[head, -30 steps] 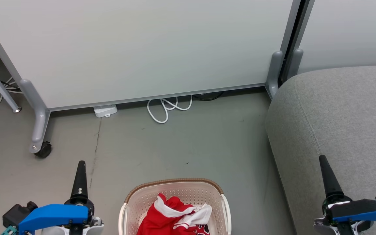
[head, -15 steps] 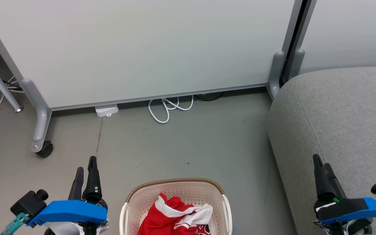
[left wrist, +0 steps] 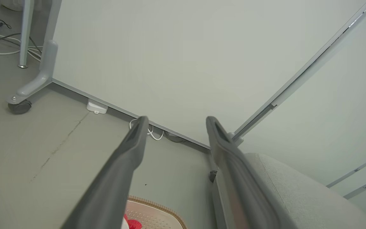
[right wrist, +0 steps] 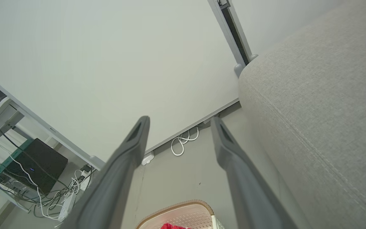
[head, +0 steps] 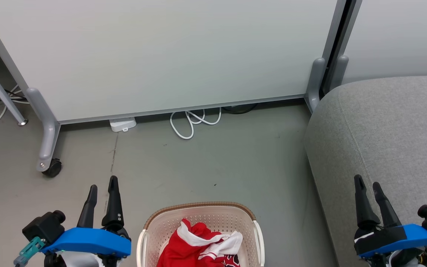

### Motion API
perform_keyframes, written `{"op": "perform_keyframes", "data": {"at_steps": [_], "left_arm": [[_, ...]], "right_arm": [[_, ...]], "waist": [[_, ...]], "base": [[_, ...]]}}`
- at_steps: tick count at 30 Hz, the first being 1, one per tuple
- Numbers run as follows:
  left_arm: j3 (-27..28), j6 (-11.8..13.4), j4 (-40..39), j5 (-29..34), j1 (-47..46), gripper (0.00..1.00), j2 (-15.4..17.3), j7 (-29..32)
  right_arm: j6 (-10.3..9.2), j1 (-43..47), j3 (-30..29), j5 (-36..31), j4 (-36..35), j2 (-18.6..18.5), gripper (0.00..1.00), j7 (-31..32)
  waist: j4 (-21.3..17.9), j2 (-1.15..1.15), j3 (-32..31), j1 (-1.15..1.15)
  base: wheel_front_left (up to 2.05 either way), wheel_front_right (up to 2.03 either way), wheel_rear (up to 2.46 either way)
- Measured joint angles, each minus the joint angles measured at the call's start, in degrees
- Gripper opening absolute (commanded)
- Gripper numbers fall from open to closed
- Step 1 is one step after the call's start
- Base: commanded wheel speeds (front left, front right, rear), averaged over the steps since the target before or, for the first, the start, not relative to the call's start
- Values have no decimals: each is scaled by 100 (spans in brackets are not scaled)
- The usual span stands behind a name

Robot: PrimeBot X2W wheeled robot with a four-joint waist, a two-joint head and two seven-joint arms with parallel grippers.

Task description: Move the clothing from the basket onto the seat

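Either side of basket, left end effector and right end effector, both wide.

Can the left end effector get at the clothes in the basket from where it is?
Probably yes. The left end effector is open, just left of the basket, whose top is uncovered; the clothes lie exposed inside. It would only need to swing over the edge.

Nothing legible anywhere: no text, label, brand or number. The clothing in the basket carries a dark patch at its near edge, too small to read.
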Motion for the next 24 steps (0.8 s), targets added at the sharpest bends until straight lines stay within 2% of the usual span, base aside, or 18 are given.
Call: {"op": "perform_keyframes", "data": {"at_steps": [24], "left_arm": [[-154, -45, 242, 1333, -32, 100, 13, -363]], "right_arm": [[7, 8, -26, -1611, -30, -11, 100, -302]], "waist": [[72, 0, -11, 0]], "base": [[0, 0, 0]]}}
